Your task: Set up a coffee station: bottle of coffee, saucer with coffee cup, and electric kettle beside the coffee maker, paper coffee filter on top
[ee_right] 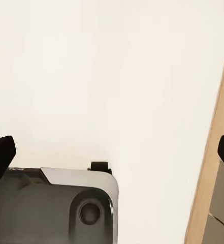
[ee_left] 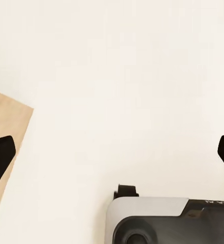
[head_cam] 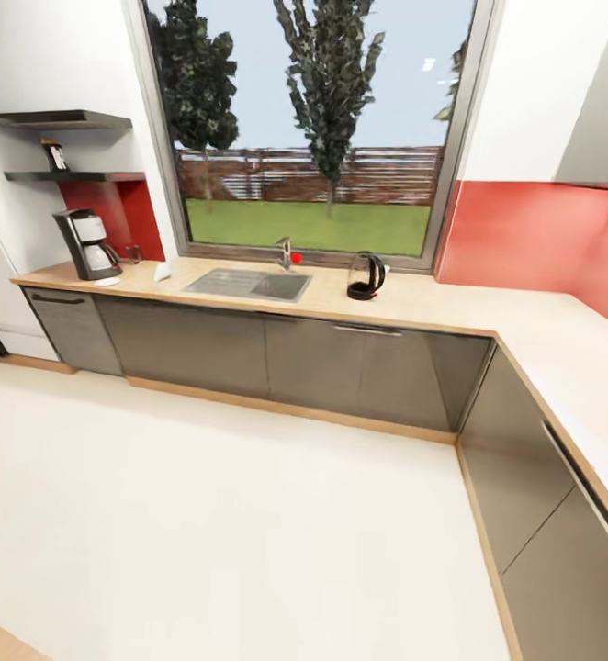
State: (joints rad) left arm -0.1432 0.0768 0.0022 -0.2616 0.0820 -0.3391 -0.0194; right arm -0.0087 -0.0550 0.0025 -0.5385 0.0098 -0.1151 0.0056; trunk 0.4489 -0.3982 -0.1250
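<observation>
**Ana:** While the head view looks across the pale floor, where does the coffee maker stand?

**Ben:** At about ten o'clock in that view, upright on the far left end of the bench, its carafe at the front. A small flat white thing, maybe the saucer, lies touching or just beside its base. Too small to be sure.

**Ana:** And the electric kettle?

**Ben:** Near one o'clock, upright on the bench, just beside the sink and well apart from the coffee maker. The tap sits behind the sink, under the window.

**Ana:** The bottle of coffee?

**Ben:** On the lower kitchen shelf, up at ten o'clock above the coffee maker. A small white thing sits on the bench between the coffee maker and the sink; I cannot tell what it is.

**Ana:** The end effectors?

**Ben:** In the left wrist view the left end effector is released, its dark fingertips far apart at the edges, above the floor and the robot's base. The right end effector is likewise spread wide with nothing between its fingertips, over the floor beside a wooden plinth.
</observation>
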